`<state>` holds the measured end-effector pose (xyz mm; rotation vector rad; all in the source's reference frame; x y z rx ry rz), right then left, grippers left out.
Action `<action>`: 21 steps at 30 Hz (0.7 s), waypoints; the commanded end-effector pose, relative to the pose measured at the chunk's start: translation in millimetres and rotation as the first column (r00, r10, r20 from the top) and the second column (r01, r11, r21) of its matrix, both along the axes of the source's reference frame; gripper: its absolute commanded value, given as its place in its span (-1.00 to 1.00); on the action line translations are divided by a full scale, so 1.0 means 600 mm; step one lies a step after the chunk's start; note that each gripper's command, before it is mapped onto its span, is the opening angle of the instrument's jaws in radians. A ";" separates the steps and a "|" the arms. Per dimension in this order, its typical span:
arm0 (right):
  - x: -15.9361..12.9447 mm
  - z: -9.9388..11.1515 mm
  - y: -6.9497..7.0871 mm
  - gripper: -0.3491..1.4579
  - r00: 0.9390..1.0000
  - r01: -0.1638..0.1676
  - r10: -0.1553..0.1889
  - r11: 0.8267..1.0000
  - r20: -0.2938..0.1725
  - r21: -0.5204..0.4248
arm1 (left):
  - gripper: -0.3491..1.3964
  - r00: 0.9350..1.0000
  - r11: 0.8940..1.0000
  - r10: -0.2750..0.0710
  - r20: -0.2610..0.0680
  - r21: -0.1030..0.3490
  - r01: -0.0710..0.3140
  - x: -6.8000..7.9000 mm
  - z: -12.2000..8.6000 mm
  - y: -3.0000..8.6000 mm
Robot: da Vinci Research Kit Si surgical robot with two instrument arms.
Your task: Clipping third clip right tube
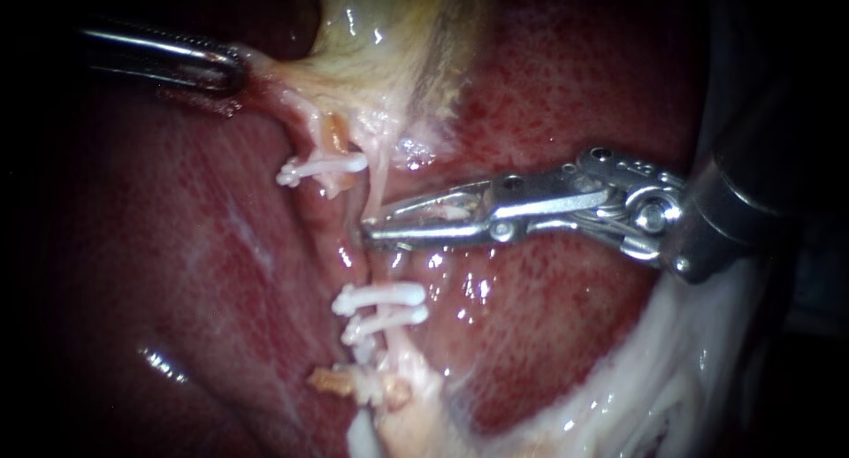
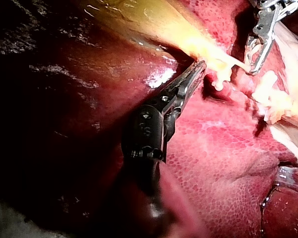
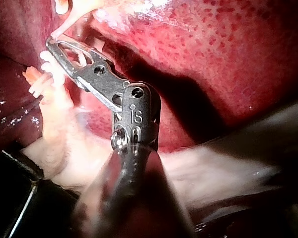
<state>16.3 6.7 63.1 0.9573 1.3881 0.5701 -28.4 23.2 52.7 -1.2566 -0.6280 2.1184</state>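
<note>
Right tube [image 1: 378, 191]: thin pale strand near the middle of the endoscope view, lying straight over the liver [image 1: 566, 95]. Long axis close to upright there, upper end at the gallbladder [image 1: 389, 42], lower end pointing down and slightly left toward two white clips [image 1: 382, 306] stacked one above the other.

Held partway along by the right instrument [image 1: 367, 231], shaft entering from the right. Jaws nearly level, so almost square across the strand, tips pointing to the view's left. Tips closed on the tube, one from above and one from below. Narrow gap farther back toward the hinge, with something pale inside it, too small to identify. From the right wrist camera, right instrument [image 3: 50, 43] with tips together and the same strand [image 3: 69, 22] leading away ahead of them toward yellowish tissue.

Just left of the tube in the endoscope view, a shorter stump [image 1: 334, 140] with an orange end, crossed by a single white clip [image 1: 323, 167] lying level.

Left instrument [image 1: 232, 69] entering from the upper left, jaws clamped on the pale edge of the gallbladder, tissue tented toward them. From the left wrist camera, same grip on yellow-white tissue [image 2: 197, 69], with the right instrument's jaws ahead and to one side.
</note>
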 end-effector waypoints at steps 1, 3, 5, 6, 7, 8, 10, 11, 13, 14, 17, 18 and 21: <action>0.0000 0.0000 0.0000 -0.63 1.000 -0.001 0.001 1.000 0.002 0.001 | -1.00 1.000 1.000 0.000 0.000 0.000 0.000 0.0000 0.0000 0.0000; 0.0001 0.0000 0.0000 -0.43 1.000 -0.005 0.005 1.000 -0.001 0.020 | -1.00 1.000 1.000 0.000 0.000 0.000 0.000 0.0000 0.0000 0.0000; 0.0001 0.0001 -0.0001 -0.31 1.000 -0.007 0.007 1.000 -0.002 0.026 | -1.00 1.000 1.000 0.000 0.000 0.000 0.000 0.0000 0.0000 0.0000; 0.0002 0.0001 -0.0001 -0.24 1.000 -0.011 0.011 0.999 0.004 0.037 | -1.00 1.000 1.000 0.000 0.000 0.000 0.000 0.0000 0.0000 0.0000; 0.0002 0.0002 -0.0002 -0.19 1.000 -0.015 0.015 0.999 0.010 0.048 | -1.00 1.000 1.000 0.000 0.000 0.000 0.000 0.0000 0.0000 0.0000; 0.0002 0.0003 -0.0003 -0.16 1.000 -0.020 0.020 0.999 0.014 0.047 | -1.00 1.000 1.000 0.000 0.000 0.000 0.000 0.0000 0.0000 0.0000; 0.0001 0.0007 -0.0004 -0.11 0.999 -0.028 0.027 0.998 0.022 0.056 | -1.00 1.000 1.000 0.000 0.000 0.000 0.000 0.0001 0.0000 0.0000; 0.0001 0.0009 -0.0004 -0.10 0.999 -0.028 0.027 0.998 0.023 0.062 | -1.00 1.000 1.000 0.000 0.000 0.000 0.000 0.0001 0.0000 0.0000; -0.0001 0.0016 -0.0005 -0.09 0.999 -0.028 0.026 0.997 0.025 0.066 | -1.00 1.000 1.000 0.000 0.000 0.000 0.000 0.0001 0.0000 0.0000; -0.0001 0.0020 -0.0007 -0.09 0.999 -0.028 0.026 0.998 0.026 0.064 | -1.00 1.000 1.000 0.000 0.000 0.000 0.000 0.0001 0.0000 0.0000; -0.0002 0.0037 -0.0013 -0.09 0.999 -0.027 0.026 0.998 0.027 0.059 | -1.00 1.000 1.000 0.001 0.000 0.000 -0.001 0.0001 0.0000 0.0000; -0.0002 0.0044 -0.0015 -0.09 0.999 -0.029 0.027 0.998 0.037 0.061 | -1.00 1.000 1.000 0.001 0.000 0.000 -0.001 0.0001 0.0000 0.0000; -0.0003 0.0070 -0.0024 -0.07 0.996 -0.019 0.015 0.999 0.091 0.046 | -1.00 1.000 1.000 0.001 0.000 0.000 -0.001 0.0002 0.0000 0.0000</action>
